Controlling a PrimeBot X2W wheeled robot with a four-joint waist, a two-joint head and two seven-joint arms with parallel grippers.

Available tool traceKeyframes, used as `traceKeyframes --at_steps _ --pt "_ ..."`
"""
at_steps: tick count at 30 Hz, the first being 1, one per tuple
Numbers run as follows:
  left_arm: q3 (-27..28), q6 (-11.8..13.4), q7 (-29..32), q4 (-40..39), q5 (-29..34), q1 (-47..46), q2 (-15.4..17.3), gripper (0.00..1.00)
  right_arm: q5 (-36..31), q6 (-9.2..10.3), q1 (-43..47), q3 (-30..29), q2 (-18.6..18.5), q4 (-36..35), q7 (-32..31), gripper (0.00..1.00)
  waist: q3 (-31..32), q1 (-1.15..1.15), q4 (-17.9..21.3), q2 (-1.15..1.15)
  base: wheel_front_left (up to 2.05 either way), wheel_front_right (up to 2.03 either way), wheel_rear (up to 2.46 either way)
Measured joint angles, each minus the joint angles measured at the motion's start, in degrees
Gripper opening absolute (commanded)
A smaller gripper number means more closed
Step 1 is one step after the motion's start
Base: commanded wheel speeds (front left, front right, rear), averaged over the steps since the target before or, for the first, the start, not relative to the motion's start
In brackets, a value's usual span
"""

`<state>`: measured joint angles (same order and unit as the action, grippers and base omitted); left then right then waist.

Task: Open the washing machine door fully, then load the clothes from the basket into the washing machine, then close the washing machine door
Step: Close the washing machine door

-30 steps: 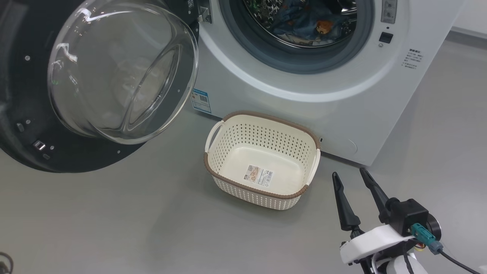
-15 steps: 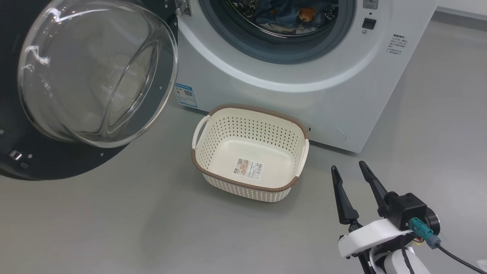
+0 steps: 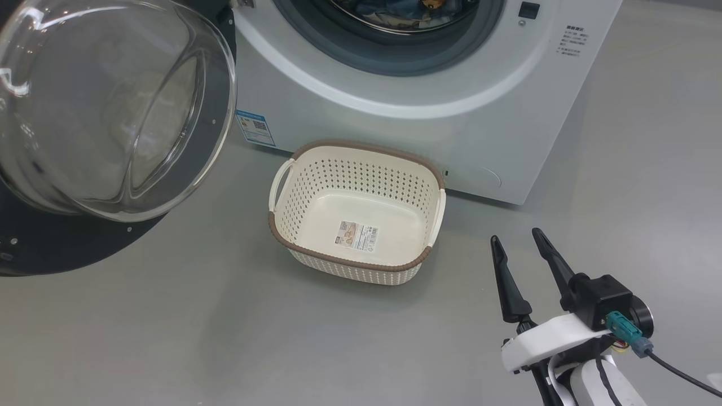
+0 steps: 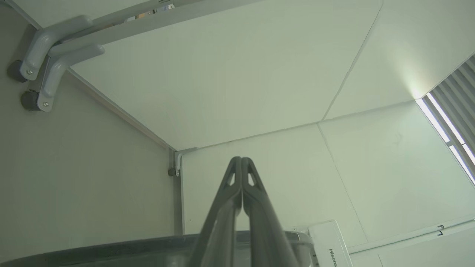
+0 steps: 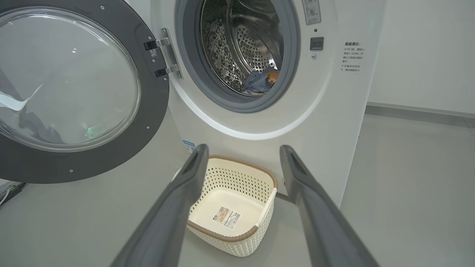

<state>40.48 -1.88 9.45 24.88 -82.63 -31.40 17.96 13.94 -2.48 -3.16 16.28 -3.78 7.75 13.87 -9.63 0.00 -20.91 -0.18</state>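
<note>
The white washing machine (image 3: 428,129) (image 5: 326,122) stands ahead with its door (image 3: 101,113) (image 5: 70,89) swung wide open to the left. Blue clothes (image 5: 259,79) (image 3: 395,7) lie inside the steel drum. In front of it on the floor sits the cream basket (image 3: 437,211) (image 5: 265,209), with nothing in it but a barcode sticker. My right gripper (image 3: 516,237) (image 5: 243,150) hovers open to the right of the basket, holding nothing. My left gripper (image 4: 242,160) is shut and empty, pointing about level at white wall panels.
Grey floor (image 3: 169,338) spreads around the basket and to the right of the machine. A pale wall (image 5: 419,55) runs behind on the right. Grey wheeled feet of white panels stand on the floor in the left wrist view.
The head camera has shifted, so the machine, door and basket slid left and up in view. The right gripper stays open in much the same place.
</note>
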Motion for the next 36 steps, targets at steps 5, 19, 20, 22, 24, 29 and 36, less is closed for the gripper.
traceKeyframes --at_steps 5,19,20,22,24,29,36 --pt "0.0 0.43 2.11 2.09 -1.69 -0.44 0.59 0.0 -0.41 0.01 -0.17 0.01 -0.51 -0.1 -0.6 1.0 -1.01 0.0 0.81 0.0 0.0 0.0 0.0" --pt "0.63 1.43 4.6 6.53 -2.18 -0.71 3.48 0.0 -1.02 0.07 -1.23 0.1 -1.52 -1.49 -2.0 1.0 -3.8 0.0 1.96 0.0 0.0 0.0 0.0" --pt "0.62 1.43 4.63 6.76 -2.18 -0.88 3.55 0.0 -1.12 0.07 -1.33 0.13 -1.55 -1.57 -2.01 1.0 -4.03 0.0 2.02 0.0 0.0 0.0 0.0" --pt "0.67 1.43 4.69 7.19 -2.2 -1.46 3.7 0.0 -1.49 0.07 -1.64 0.2 -1.64 -1.77 -2.5 1.0 -4.51 0.0 2.15 0.0 0.0 0.0 0.0" --pt "0.65 1.42 5.16 7.59 -2.2 -2.01 4.07 0.0 -1.51 0.07 -2.09 0.32 -1.69 -1.83 -2.52 1.0 -4.93 0.0 2.32 0.0 0.0 0.0 0.0" --pt "0.58 1.32 5.66 8.49 -2.68 -2.83 4.35 0.0 -1.54 0.08 -2.57 0.34 -1.77 -2.11 -2.83 1.0 -5.76 0.0 2.83 0.0 0.0 0.0 0.0" --pt "-0.27 0.37 6.89 10.14 -2.71 -3.38 4.42 0.0 -1.55 0.15 -3.0 0.32 -1.81 -2.72 -3.47 1.0 -6.97 0.0 3.27 0.0 0.0 0.0 0.0"
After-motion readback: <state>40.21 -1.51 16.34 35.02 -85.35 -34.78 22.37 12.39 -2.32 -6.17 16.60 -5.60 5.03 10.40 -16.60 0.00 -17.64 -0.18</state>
